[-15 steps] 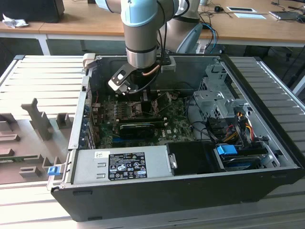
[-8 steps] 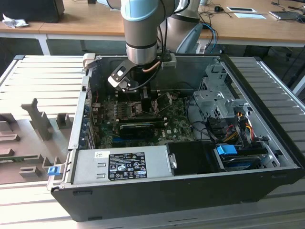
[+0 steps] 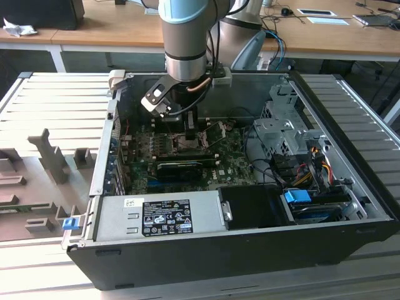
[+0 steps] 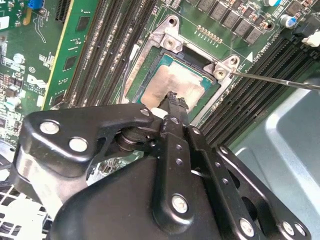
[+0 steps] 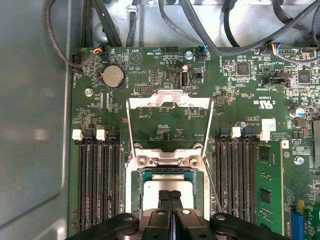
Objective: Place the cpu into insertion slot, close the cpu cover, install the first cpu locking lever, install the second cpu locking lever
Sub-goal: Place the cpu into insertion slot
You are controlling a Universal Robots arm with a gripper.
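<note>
The cpu (image 5: 152, 189) (image 4: 170, 82), a pale silvery square, lies flat inside the insertion slot (image 5: 131, 186) (image 4: 170, 35) on the green board. My gripper (image 5: 169, 195) (image 4: 175, 99) (image 3: 189, 132) hangs straight over it, its black fingertips pressed together just above or on the chip's top. The cpu cover (image 5: 169, 101) (image 3: 216, 129), a thin silvery frame, is swung open away from the socket on its hinge. A thin wire locking lever (image 4: 280, 81) (image 5: 212, 187) stands free beside the socket.
Long black memory slots (image 5: 97, 180) (image 5: 240, 175) flank the socket on both sides. Cables (image 5: 150, 20) hang along the case wall. In the exterior view, a power supply (image 3: 159, 215) sits at the front and a drive cage (image 3: 281, 128) on the exterior view's right.
</note>
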